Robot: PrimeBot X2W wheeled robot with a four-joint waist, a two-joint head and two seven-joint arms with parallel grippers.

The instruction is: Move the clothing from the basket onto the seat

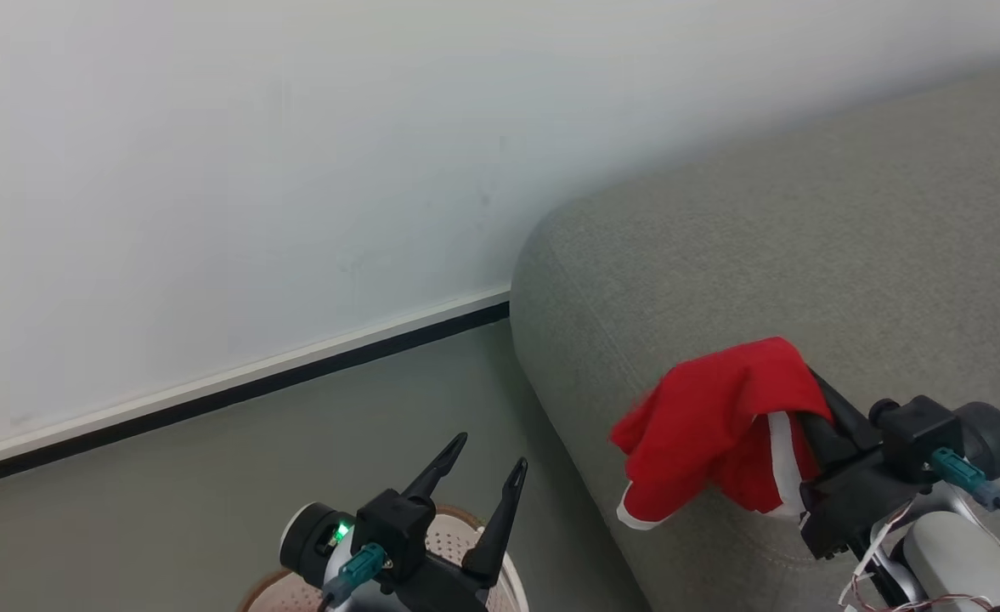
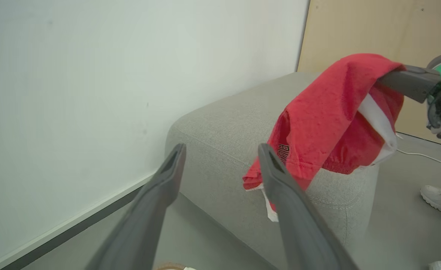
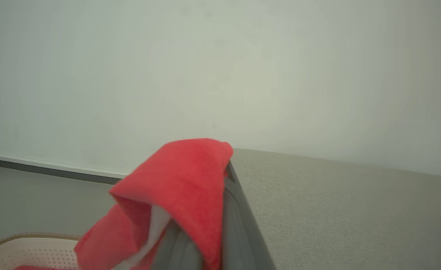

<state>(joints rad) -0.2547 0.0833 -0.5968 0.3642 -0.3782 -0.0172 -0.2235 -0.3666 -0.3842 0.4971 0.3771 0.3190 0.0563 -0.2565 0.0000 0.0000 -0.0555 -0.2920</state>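
We are holding a red sports garment (image 1: 712, 425) in our right gripper (image 1: 831, 416), whose two dark fingers are pressing together with the cloth pinched and draped over their tips. The garment is hanging in loose folds, showing a white stripe and, in the left wrist view, a small dark print near its hem. It is hanging over the rounded end of the light grey sofa (image 1: 805, 238), close above the upholstery. We cannot tell whether its lowest white-trimmed corner is touching the fabric.

Our left gripper (image 1: 491, 455) is standing wide open and holding nothing, its fingers pointing up toward the pale wall (image 1: 253, 170). It is hovering over the cream laundry basket (image 1: 266, 586), which is sitting on the grey floor (image 1: 338, 425) just beside the sofa's end. In the right wrist view a sliver of red is showing inside the basket at the bottom edge, too little for us to identify.

In the left wrist view a person's pale shoe (image 2: 434, 197) is resting on the floor beyond the sofa, near a wooden panel (image 2: 374, 30).
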